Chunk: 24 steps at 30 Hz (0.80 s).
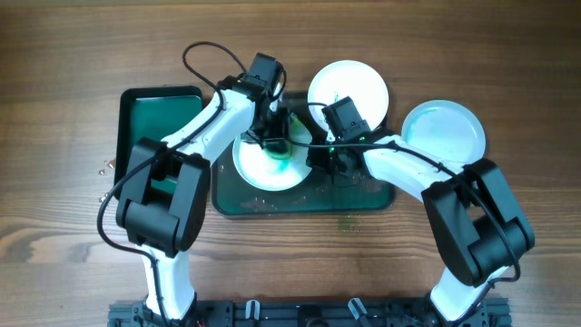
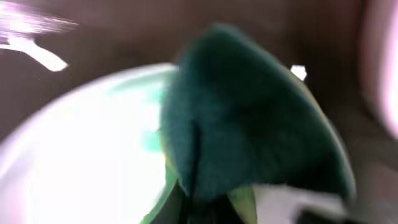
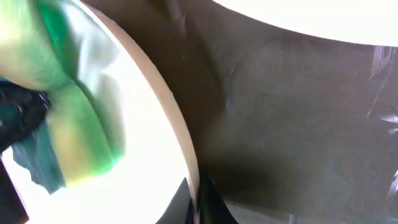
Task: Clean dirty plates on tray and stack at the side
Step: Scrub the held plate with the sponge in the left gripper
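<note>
A white plate [image 1: 261, 169] with a teal smear lies on the dark green tray [image 1: 372, 195]. My left gripper [image 1: 275, 136] is shut on a green sponge [image 2: 249, 124] and presses it on this plate [image 2: 81, 155]. My right gripper [image 1: 327, 162] is shut on the plate's right rim; in the right wrist view its fingers [image 3: 198, 199] pinch the rim of the plate [image 3: 143, 143], with the sponge [image 3: 68, 112] beyond. A second plate [image 1: 348, 89] sits at the tray's back edge. A third plate [image 1: 442, 133] lies on the table to the right.
A smaller bright-green tray [image 1: 154, 113] lies at the left, partly under my left arm. Both arms cross over the dark tray. The wooden table [image 1: 73, 236] surrounds everything. The left wrist view is blurred.
</note>
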Motion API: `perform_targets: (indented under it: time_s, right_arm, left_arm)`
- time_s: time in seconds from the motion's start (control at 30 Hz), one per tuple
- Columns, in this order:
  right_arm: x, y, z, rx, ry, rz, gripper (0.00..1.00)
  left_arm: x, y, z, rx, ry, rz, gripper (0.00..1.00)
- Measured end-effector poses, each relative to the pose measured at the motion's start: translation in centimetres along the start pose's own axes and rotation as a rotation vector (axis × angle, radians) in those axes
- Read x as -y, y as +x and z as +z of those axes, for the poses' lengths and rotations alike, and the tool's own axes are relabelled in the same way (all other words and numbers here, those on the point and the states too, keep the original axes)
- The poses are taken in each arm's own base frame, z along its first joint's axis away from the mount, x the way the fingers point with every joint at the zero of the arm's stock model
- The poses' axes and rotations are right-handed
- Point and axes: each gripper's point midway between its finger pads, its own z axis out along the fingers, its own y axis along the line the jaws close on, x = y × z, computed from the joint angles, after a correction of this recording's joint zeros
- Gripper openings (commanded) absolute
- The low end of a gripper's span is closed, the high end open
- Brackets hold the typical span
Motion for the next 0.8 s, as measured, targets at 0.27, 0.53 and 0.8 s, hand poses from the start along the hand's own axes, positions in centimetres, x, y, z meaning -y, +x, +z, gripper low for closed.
perform_targets:
  time_s: [0.27,0.53,0.8]
  right_arm:
    - [0.4,0.7,-0.3,-0.042,0.032,-0.004,0.04]
    - [2.1,1.4,-1.7,-0.090,0.177,-0.055,0.04]
    - [1.7,0.0,-5.8,0.077,0.373,-0.259,0.04]
  left_arm:
    - [-6.8,0.3,-2.6,-0.062,-0.230,-0.133,0.04]
    - [-9.5,-3.6,-8.8,-0.028,-0.188,-0.263,0.04]
    - [-8.2,-3.7,-8.9,-0.038,-0.125,-0.246,0.04]
